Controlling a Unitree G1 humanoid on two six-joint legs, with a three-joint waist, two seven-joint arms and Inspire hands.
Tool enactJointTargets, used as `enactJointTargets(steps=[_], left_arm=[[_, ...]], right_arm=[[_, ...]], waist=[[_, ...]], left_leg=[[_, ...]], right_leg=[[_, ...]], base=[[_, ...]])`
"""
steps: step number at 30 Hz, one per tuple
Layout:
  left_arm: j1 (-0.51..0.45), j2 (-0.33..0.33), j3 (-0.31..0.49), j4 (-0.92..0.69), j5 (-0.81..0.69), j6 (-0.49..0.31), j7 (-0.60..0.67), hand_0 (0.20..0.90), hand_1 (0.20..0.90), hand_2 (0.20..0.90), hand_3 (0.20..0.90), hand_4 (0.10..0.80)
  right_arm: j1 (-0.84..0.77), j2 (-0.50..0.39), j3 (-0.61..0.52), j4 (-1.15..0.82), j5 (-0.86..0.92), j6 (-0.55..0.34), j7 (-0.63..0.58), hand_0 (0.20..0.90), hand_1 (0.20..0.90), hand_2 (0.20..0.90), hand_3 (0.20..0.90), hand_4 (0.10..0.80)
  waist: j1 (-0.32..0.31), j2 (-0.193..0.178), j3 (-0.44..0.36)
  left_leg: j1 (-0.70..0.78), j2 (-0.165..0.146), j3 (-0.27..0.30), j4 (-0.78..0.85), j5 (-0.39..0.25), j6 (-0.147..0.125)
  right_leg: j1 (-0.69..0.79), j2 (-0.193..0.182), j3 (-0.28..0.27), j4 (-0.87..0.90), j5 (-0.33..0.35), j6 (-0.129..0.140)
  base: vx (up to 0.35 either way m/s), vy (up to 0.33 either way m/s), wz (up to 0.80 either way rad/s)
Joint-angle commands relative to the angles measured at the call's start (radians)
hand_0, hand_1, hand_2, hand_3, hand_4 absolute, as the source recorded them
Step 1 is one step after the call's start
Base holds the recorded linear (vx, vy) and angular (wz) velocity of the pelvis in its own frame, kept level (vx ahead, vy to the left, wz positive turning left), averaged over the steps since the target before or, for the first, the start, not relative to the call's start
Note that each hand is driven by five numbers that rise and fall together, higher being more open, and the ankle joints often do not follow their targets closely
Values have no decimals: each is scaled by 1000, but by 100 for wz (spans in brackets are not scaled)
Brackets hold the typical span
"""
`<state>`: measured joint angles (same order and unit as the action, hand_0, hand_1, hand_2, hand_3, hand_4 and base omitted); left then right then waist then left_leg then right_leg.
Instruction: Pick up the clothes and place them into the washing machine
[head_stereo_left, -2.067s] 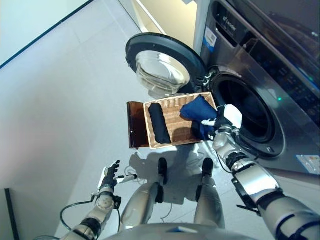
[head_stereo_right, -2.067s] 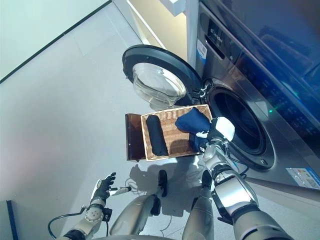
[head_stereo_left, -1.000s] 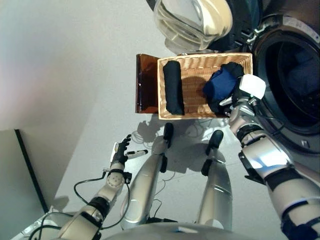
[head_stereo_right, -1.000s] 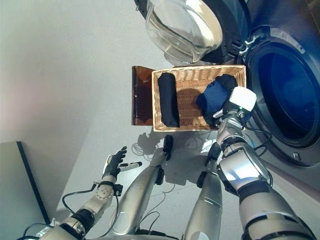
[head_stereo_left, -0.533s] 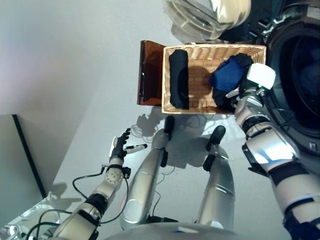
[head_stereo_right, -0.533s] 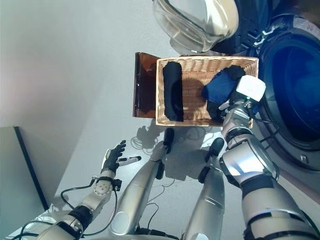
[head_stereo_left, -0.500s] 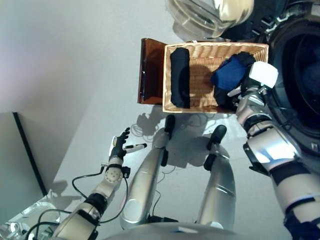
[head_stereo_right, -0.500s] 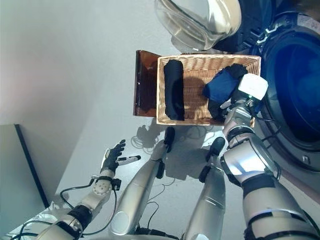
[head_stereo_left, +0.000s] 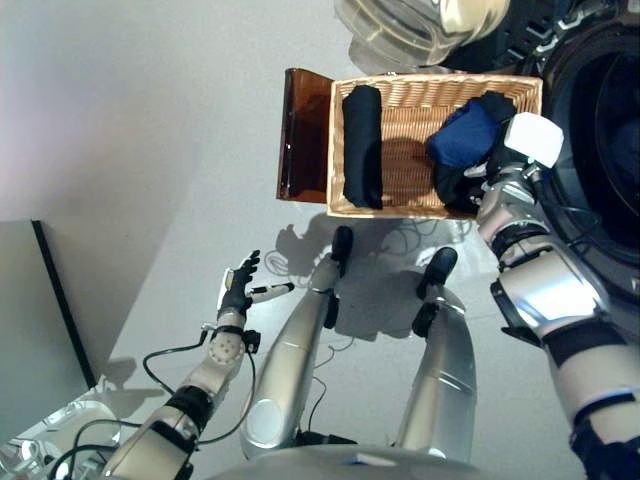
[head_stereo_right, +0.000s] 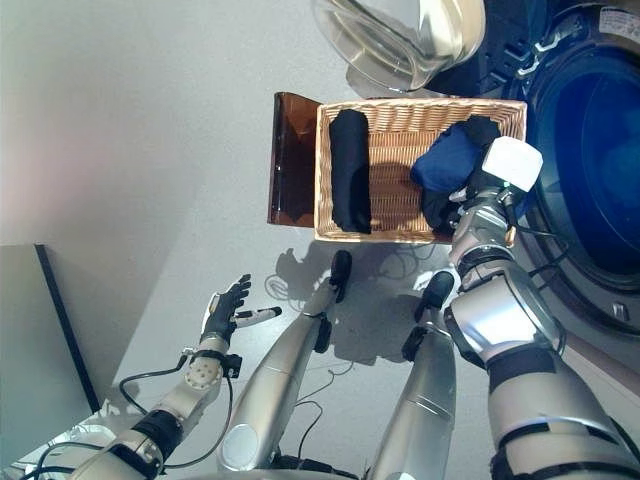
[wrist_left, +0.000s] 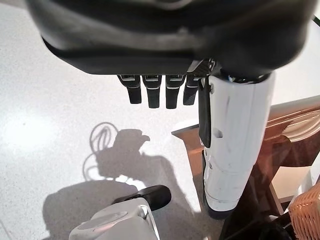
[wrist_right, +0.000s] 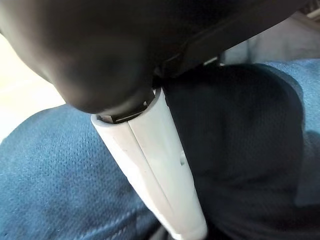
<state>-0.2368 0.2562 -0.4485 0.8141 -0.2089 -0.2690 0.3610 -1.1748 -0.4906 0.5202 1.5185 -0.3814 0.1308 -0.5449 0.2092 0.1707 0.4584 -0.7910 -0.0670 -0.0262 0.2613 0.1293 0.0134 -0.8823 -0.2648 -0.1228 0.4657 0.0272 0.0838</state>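
A shallow wicker basket (head_stereo_left: 408, 120) sits on a low dark brown box (head_stereo_left: 300, 135) beside the washing machine's open drum (head_stereo_left: 600, 130). A rolled black cloth (head_stereo_left: 362, 147) lies at the basket's left side. A blue cloth (head_stereo_left: 462, 137) lies bunched over another black cloth (head_stereo_left: 458, 187) at its right side. My right hand (head_stereo_left: 505, 170) is down in the basket's right end against the blue cloth. In the right wrist view its white thumb (wrist_right: 155, 165) lies between the blue cloth (wrist_right: 60, 185) and dark cloth (wrist_right: 240, 150). My left hand (head_stereo_left: 240, 290) hangs open and empty over the floor at lower left.
The machine's round glass door (head_stereo_left: 420, 25) stands open just behind the basket. A dark panel edge (head_stereo_left: 55, 300) runs along the floor at far left. In the left wrist view the brown box (wrist_left: 300, 135) shows past my left hand (wrist_left: 157, 92).
The camera has tilted down, so the whole scene has shifted. My right hand stays at the blue cloth in the basket. The left hand has moved a little lower.
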Motion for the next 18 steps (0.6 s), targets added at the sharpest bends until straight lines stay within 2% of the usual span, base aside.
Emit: enactJointTargets(steps=[1,8,9,11,18], left_arm=[[44,58,16,-12,4,-26,23,900,900,900,900,800],[51,52,16,11,12,-23,19,900,900,900,900,800],[55,48,15,22,18,-20,17,900,900,900,900,800],[59,46,15,30,22,-19,16,900,900,900,900,800],[79,31,37,110,40,-4,14,900,900,900,900,800]], right_arm=[[-27,-39,14,-57,27,-24,-17,200,200,200,200,300],[-11,-53,-36,-90,110,-51,-46,200,200,200,200,300],[-9,-58,-52,-102,132,-61,-57,200,200,200,200,300],[-10,-60,-62,-109,151,-67,-61,200,200,200,200,300],[56,-43,-189,-188,368,-162,-87,200,200,200,200,300]], waist=[[24,59,-13],[7,61,-37],[1,64,-42],[-3,63,-46],[-48,41,-79]], left_leg=[[-22,-7,41,89,-141,-63],[44,-5,53,52,-136,-63],[54,-7,62,36,-104,-55],[67,-6,64,30,-103,-54],[185,5,90,-34,-97,-52]], right_leg=[[83,-11,22,-28,-44,25],[136,-8,34,-66,-32,29],[146,-7,33,-91,5,23],[156,-4,37,-99,9,23],[270,12,54,-197,40,34]], base=[[8,9,-10],[-6,20,-9],[-75,49,-6],[-24,30,-12],[33,10,-18]])
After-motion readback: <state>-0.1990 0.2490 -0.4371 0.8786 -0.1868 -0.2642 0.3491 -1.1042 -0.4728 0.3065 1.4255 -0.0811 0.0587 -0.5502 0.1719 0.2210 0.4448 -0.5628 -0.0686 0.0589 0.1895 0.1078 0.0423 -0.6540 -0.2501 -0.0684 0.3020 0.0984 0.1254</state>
